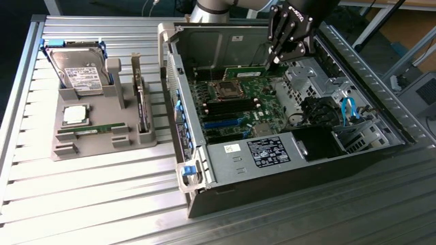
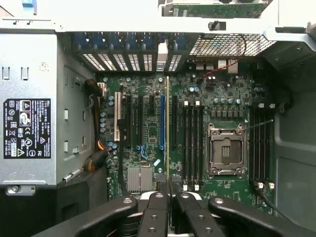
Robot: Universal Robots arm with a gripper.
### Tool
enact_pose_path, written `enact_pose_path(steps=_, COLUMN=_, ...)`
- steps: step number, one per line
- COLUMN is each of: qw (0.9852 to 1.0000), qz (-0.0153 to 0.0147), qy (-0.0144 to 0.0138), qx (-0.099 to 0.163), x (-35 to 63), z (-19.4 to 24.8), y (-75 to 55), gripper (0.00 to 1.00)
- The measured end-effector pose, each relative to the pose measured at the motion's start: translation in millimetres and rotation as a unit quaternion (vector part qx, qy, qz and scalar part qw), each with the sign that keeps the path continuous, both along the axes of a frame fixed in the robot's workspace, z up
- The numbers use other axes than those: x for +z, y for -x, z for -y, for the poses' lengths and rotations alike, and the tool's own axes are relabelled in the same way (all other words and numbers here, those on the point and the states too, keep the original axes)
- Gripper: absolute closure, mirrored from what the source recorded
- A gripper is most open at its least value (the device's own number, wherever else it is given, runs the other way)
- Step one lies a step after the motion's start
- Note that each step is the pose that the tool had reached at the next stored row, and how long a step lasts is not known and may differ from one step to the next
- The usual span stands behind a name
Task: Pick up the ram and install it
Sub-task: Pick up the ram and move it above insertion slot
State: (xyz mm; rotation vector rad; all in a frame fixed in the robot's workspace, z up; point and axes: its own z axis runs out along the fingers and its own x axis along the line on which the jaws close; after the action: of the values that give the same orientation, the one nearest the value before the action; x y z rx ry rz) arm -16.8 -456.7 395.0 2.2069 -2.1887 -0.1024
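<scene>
- The robot arm is seen reaching down from the top of the exterior view into an open computer case [image 1: 204,201], which lies on its side on a slatted metal table [image 1: 95,204].
- The gripper [image 1: 274,60] is poised over the far part of the motherboard [image 1: 256,104], and its fingers [image 2: 158,207] are clenched on one end of the ram [image 1: 246,73].
- From the wrist, the ram [image 2: 168,128] is seen edge-on as a thin line above the board, between a blue slot [image 2: 162,123] and black slots; whether it touches the board cannot be told.
- Inside the case, an empty CPU socket [image 1: 228,91] and a labelled power supply [image 1: 272,150] are seen.
- On the exterior view's left, a grey holder [image 1: 95,148] carries a hard drive [image 1: 78,71], a silver CPU chip [image 1: 75,115], an upright expansion card [image 1: 141,102] and a second green stick [image 1: 92,129].
</scene>
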Motion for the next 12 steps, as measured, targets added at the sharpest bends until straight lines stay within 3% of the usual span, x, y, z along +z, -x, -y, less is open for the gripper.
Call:
enact_pose_path(steps=3, qw=1.0000, qz=0.0002, qy=0.0000, qx=0.000, x=0.0, z=0.0, y=0.0, gripper=0.88)
enact_pose_path(steps=7, qw=1.0000, qz=0.0040, qy=0.0000, qx=0.000, x=0.0, z=0.0, y=0.6, gripper=0.88)
enact_pose_path(steps=12, qw=1.0000, qz=0.0043, qy=0.0000, qx=0.000, x=0.0, z=0.0, y=0.7, gripper=0.88)
